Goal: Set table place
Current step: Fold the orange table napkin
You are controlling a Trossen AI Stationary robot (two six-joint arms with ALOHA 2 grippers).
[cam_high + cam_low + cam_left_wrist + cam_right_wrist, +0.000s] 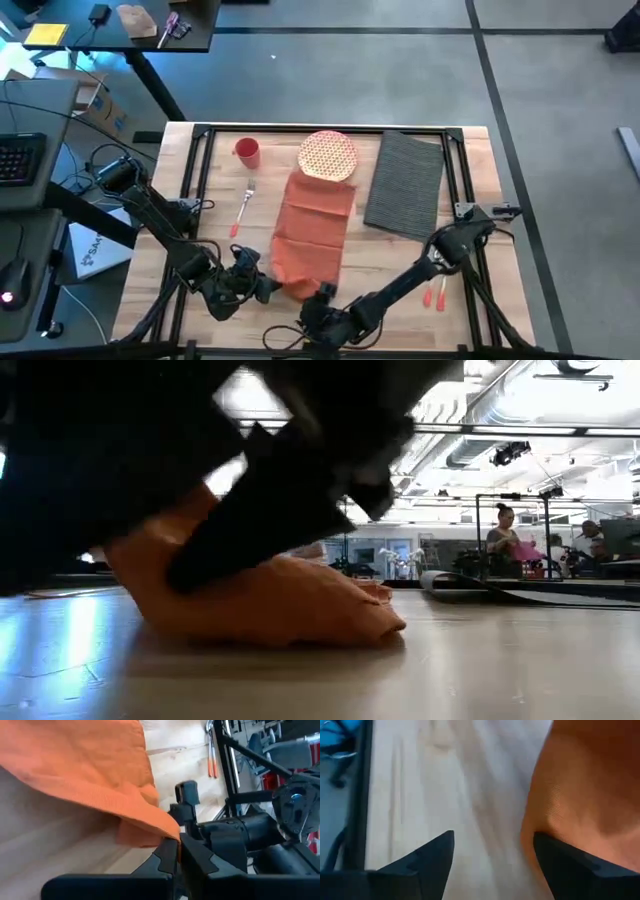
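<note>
High view: bare worktop point(470, 310) is left around the placemat point(405, 185), laid at 2 o'clock. The left end effector point(262, 285) is pinched on the napkin point(312, 230) hem at 6 o'clock; the right end effector point(492, 852) is spread beside it, shown also by its wrist view.

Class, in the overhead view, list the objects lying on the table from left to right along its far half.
Red cup → fork → orange napkin → patterned plate → dark grey placemat.
</note>
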